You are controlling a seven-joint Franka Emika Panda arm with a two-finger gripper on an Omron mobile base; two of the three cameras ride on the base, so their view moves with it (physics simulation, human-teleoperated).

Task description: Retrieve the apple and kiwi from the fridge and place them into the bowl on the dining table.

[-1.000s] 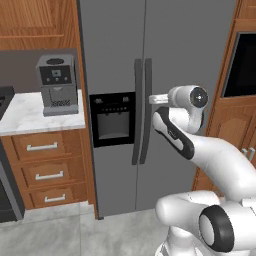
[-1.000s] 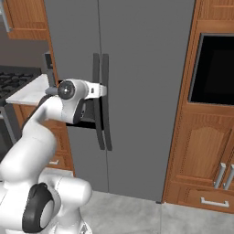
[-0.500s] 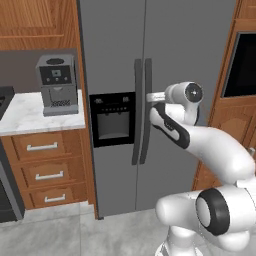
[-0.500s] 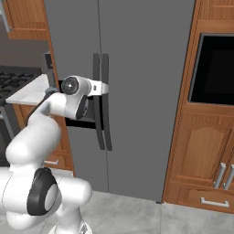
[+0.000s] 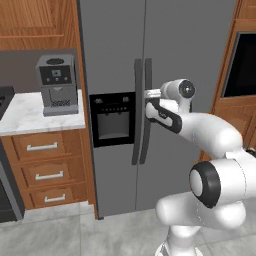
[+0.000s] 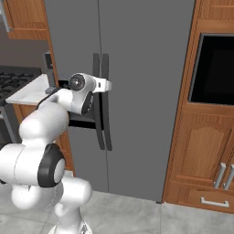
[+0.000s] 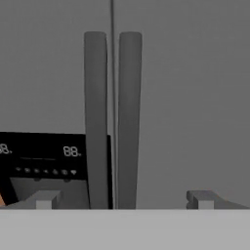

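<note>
The tall grey two-door fridge (image 5: pixel 160 50) stands shut between the wooden cabinets, so the apple and kiwi, if inside, are hidden behind its doors. Its two long dark vertical handles (image 5: pixel 141 112) run side by side along the central seam where the doors meet, and the black dispenser panel (image 5: pixel 112 119) sits on the left door just beside them.

The coming move turns on those handles. Their long axis is upright, and in the hand view they rise straight ahead of the two-finger gripper (image 7: pixel 122 199), the pair falling between the fingertips (image 7: pixel 201 199) but closer to the left tip, with the right-door handle (image 7: pixel 129 122) nearest the middle. The jaws are spread wide and hold nothing, and the fingers are set level, across the handles' length, which suits a grasp around a vertical bar. In the right base view the gripper (image 6: pixel 108 85) sits level with the upper part of the handles (image 6: pixel 101 100), right at them or just short; contact cannot be told.

The white arm (image 5: pixel 200 127) reaches forward from the base with its forearm roughly level and its wrist pointing at the door seam.

To the left, a grey coffee machine (image 5: pixel 57 84) stands on the marble counter with wooden drawers (image 5: pixel 20 117); to the right, a black wall oven (image 6: pixel 212 68) is set into wooden cabinetry.
</note>
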